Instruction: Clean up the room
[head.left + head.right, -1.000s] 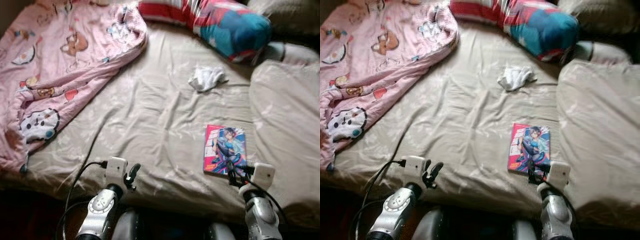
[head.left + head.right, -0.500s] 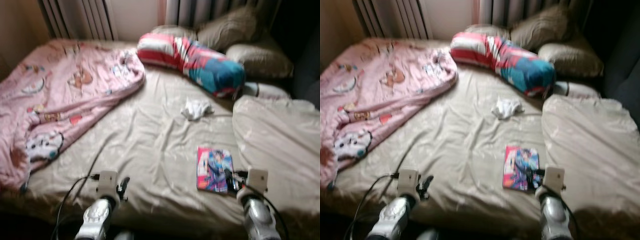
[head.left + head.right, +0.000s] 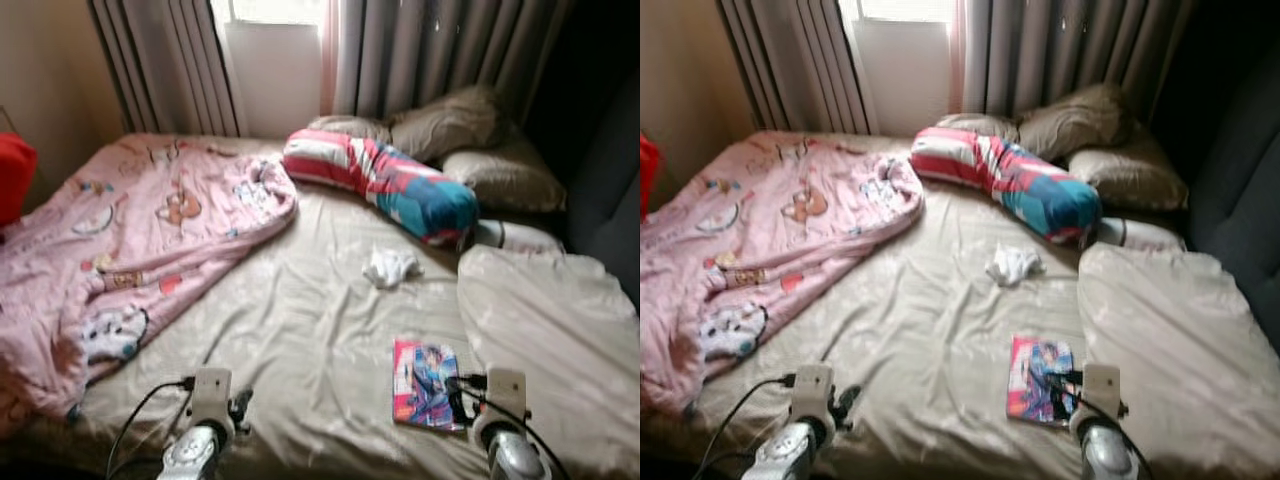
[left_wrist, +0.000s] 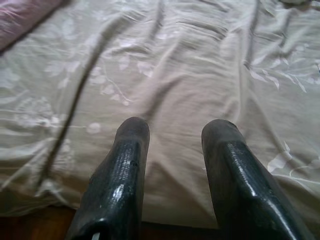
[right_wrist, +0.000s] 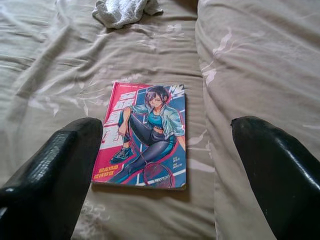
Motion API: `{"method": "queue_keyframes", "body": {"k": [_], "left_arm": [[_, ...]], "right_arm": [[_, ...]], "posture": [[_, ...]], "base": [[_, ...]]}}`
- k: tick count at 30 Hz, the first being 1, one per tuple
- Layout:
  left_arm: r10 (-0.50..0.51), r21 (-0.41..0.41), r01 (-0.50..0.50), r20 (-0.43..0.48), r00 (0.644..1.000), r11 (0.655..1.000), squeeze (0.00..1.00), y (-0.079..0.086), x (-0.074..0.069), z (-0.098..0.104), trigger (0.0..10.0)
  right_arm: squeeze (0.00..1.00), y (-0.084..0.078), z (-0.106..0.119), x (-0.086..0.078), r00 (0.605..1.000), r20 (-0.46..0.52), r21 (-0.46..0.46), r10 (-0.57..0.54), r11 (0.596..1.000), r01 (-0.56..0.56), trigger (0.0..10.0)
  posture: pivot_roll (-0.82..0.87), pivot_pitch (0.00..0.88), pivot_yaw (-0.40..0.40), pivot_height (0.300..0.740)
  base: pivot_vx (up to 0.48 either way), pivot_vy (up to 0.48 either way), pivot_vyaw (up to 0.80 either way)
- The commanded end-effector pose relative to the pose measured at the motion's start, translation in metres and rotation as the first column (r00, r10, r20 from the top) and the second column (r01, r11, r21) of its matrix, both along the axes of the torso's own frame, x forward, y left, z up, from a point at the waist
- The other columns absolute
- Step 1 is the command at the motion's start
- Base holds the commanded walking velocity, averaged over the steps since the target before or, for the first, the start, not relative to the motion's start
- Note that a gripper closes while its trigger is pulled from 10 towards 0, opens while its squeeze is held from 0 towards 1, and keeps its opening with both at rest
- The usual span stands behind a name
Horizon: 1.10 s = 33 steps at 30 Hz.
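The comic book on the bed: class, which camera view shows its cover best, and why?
The right wrist view: the comic book lies close and sharp between the open right hand. Both eye views show it small and blurred; the left wrist view shows bedsheet.

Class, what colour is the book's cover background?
Pink-red, clearest in the right wrist view: book.

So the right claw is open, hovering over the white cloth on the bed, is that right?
Not quite. The right claw is open, but it hovers over the book, not the white cloth, which lies farther up the bed. The right wrist view shows this.
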<state>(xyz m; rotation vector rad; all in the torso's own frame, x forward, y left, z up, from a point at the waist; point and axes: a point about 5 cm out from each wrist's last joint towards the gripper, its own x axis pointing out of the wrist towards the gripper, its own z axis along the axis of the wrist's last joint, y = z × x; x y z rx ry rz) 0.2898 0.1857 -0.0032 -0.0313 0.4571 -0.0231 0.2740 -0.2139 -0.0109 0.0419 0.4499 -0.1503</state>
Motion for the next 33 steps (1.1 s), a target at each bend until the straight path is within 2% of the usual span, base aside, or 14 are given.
{"method": "queue_keyframes", "body": {"k": [1,2,4,5,10,16,22,26,29,33], "left_arm": [[0.000,0.013,0.001,-0.061,0.998,1.000,0.00,0.002,-0.010,-0.011,10.0],[0.026,0.020,-0.024,-0.147,0.989,1.000,0.00,0.006,-0.023,-0.023,10.0],[0.031,0.022,-0.028,-0.160,0.987,0.999,0.00,0.006,-0.025,-0.025,10.0],[0.046,0.029,-0.041,-0.195,0.980,0.999,0.00,0.008,-0.031,-0.030,10.0],[0.072,0.026,-0.067,-0.248,0.966,0.997,0.00,0.010,-0.041,-0.039,10.0],[0.094,0.031,-0.088,-0.303,0.948,0.996,0.00,0.009,-0.056,-0.050,10.0],[0.097,0.025,-0.094,-0.316,0.944,0.995,0.00,0.009,-0.058,-0.051,10.0],[0.111,0.034,-0.106,-0.319,0.941,0.994,0.00,0.012,-0.056,-0.050,10.0],[0.111,0.040,-0.104,-0.323,0.940,0.994,0.00,0.012,-0.055,-0.050,10.0],[0.111,0.043,-0.103,-0.321,0.941,0.994,0.00,0.012,-0.053,-0.049,10.0]], "right_arm": [[0.00,0.001,-0.007,-0.007,0.999,-0.040,0.007,0.001,1.000,-0.001,10.0],[0.00,0.003,-0.014,-0.013,0.997,-0.072,0.025,-0.005,1.000,0.007,10.0],[0.00,0.003,-0.015,-0.014,0.997,-0.077,0.028,-0.006,1.000,0.008,10.0],[0.00,0.005,-0.019,-0.018,0.994,-0.108,0.036,-0.003,0.999,0.007,10.0],[0.00,0.009,-0.030,-0.029,0.984,-0.178,0.080,-0.013,0.996,0.028,10.0],[0.00,0.009,-0.046,-0.051,0.962,-0.273,0.098,-0.017,0.994,0.045,10.0],[0.00,0.001,-0.056,-0.070,0.946,-0.324,0.115,-0.009,0.992,0.049,10.0],[0.00,-0.015,-0.060,-0.085,0.934,-0.356,0.099,-0.042,0.992,0.082,10.0],[0.00,-0.021,-0.060,-0.089,0.932,-0.359,0.075,-0.041,0.995,0.072,10.0],[0.00,-0.026,-0.061,-0.092,0.929,-0.365,0.069,-0.053,0.994,0.084,10.0]], "posture": [[-0.07,0.000,-0.016,0.740],[-0.05,0.000,-0.022,0.740],[-0.05,0.000,-0.022,0.740],[-0.05,0.000,-0.021,0.740],[-0.06,0.000,-0.013,0.740],[-0.05,0.000,-0.012,0.740],[-0.04,0.000,-0.011,0.740],[-0.05,0.000,-0.003,0.740],[-0.05,0.000,0.002,0.740],[-0.05,0.000,0.006,0.740]], "base": [[0.000,0.000,0.00],[0.000,0.000,0.00],[0.000,0.000,0.00],[0.000,0.000,0.00],[0.000,0.000,0.00],[0.000,0.000,0.00],[0.000,0.000,0.00],[0.000,0.281,0.00],[0.000,0.295,0.00],[0.000,0.310,0.72]]}}
